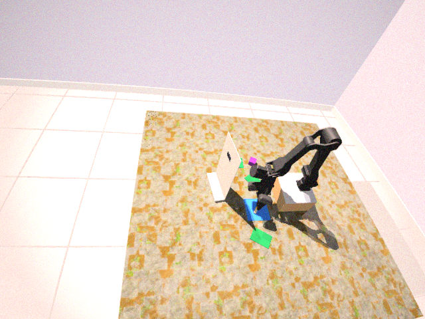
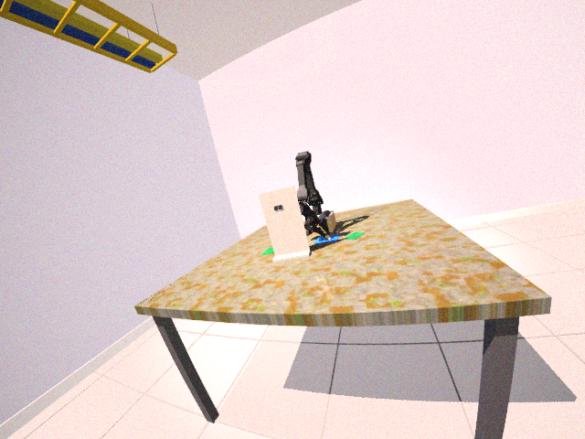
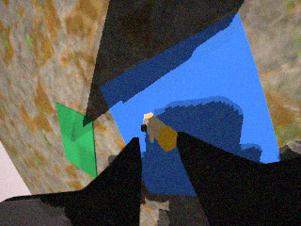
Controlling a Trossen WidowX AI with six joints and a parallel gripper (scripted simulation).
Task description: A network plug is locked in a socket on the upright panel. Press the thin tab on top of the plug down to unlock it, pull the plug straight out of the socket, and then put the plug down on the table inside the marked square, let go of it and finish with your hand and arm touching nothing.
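hovering over the blue square, gripper released; plug partly shadowed between fingers.

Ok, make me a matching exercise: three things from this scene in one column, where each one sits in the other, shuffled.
1. small tan-and-orange plug
2. flat bright blue square
3. upright beige panel

A. stands on a white base
B. inside the open end effector
C. lies on the patterned table, beneath the plug

Pairs: 1-B, 2-C, 3-A
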